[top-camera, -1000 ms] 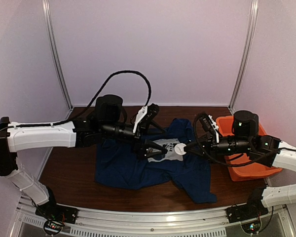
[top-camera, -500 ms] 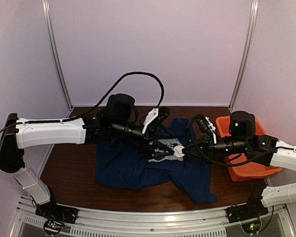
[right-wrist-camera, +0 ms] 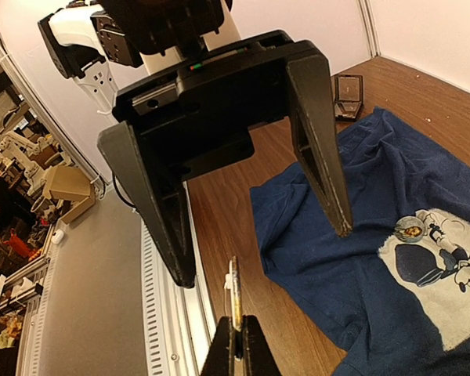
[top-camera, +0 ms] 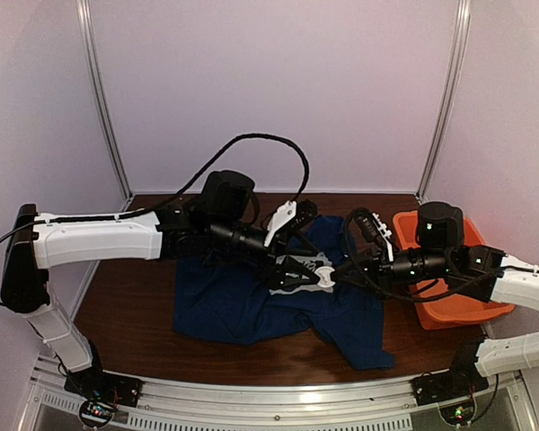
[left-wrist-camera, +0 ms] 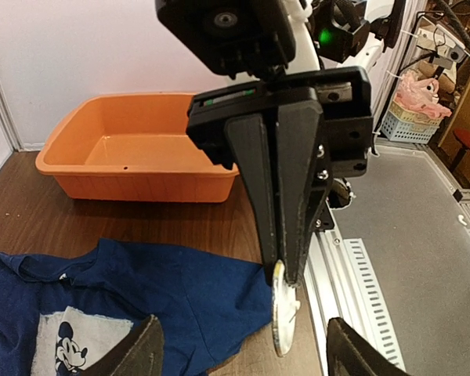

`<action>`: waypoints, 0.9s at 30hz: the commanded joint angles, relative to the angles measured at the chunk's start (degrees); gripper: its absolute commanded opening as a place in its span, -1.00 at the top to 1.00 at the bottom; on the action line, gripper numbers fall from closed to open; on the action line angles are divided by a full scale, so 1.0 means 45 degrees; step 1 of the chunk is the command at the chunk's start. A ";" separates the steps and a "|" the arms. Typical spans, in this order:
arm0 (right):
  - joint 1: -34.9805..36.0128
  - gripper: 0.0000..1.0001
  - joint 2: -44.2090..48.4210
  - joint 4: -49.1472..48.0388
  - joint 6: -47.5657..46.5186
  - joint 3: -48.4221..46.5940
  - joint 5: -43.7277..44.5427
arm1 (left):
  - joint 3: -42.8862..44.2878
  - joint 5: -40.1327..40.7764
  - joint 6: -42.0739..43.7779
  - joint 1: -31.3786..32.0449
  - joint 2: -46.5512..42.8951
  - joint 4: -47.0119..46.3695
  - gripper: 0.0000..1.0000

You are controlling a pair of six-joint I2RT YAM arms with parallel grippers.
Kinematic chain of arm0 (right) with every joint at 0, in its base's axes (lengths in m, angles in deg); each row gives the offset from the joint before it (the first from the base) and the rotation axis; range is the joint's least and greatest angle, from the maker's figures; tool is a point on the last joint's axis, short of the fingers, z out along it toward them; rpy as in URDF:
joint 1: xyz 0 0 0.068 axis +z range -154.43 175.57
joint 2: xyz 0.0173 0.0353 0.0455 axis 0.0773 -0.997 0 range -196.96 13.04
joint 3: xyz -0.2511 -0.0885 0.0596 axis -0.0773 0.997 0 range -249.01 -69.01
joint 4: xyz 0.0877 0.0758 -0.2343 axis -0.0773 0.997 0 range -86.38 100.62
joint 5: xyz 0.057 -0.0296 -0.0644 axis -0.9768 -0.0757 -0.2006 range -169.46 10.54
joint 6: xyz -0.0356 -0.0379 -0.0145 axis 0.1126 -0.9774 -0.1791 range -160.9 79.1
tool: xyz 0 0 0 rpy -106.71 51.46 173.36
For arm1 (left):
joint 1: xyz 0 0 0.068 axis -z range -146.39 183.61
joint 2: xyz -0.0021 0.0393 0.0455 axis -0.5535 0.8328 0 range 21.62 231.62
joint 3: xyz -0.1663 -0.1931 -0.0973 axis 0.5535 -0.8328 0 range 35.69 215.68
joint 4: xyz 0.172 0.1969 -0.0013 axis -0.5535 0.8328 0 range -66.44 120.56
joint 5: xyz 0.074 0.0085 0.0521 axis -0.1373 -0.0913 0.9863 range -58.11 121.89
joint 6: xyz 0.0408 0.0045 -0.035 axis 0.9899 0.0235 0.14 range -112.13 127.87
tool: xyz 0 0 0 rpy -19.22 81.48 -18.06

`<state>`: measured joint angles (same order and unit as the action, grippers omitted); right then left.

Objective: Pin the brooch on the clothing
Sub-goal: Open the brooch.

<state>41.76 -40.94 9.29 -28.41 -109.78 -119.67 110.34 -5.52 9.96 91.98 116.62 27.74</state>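
Brooch is being pinched edge-on between the pressed-together fingers of the right gripper, raised over the T-shirt, near its white print. Left gripper is being held with jaws spread, one on each side of the brooch, not touching it. T-shirt is lying crumpled on the table; orange tub is being noted at the right end.

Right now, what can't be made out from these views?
Face and pin of the brooch: edge-on in the right wrist view, a narrow tilted oval in the left, pinched by the right gripper; only a white speck in the top view.
Whether the open left gripper touches it: depth unclear in the right wrist view.
The print on the shirt: grippers partly cover it from above; frame edges cut it in both wrist views.
The round spot on it: badge or ink, too small.
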 commanded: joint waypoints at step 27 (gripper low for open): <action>-0.0070 1.00 -0.0228 -0.0127 0.0759 -0.0257 -0.0206 | 0.0791 0.0530 0.1484 0.0134 0.0334 0.1162 -0.36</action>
<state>41.76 -42.03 9.38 -25.46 -109.78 -119.80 112.33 -4.20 15.36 92.17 116.88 32.72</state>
